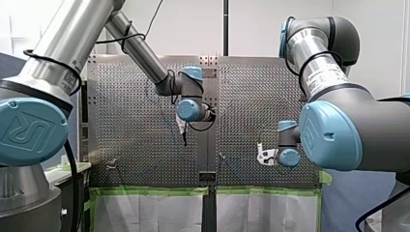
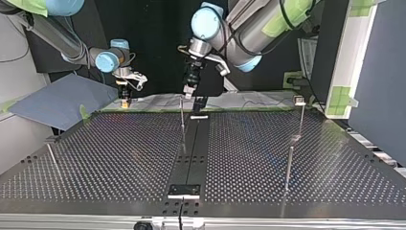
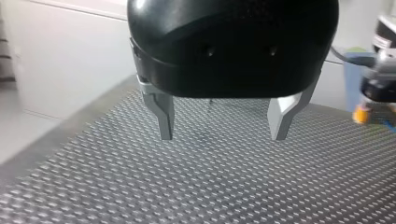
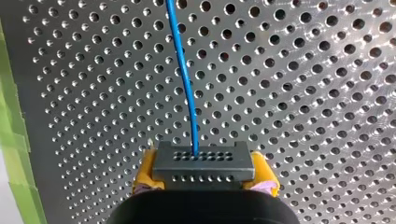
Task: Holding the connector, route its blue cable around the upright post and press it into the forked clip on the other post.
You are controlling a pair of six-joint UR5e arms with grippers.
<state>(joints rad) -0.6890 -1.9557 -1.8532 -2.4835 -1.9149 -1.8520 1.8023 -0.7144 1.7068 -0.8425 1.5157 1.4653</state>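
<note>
Perf. table [image 2: 119, 153] fills top view; my L gripper [image 3: 222, 136] hangs over its 12 o'clock edge, metal fingers [image 3: 164, 116] apart w/ nothing btwn; my R gripper [image 4: 205, 173], approx. 11 o'clock, clamps yellow pads [image 4: 145, 170] on dark connector [image 4: 204, 161], blue cable [image 4: 183, 79] exiting at connector's 12 o'clock.
</note>
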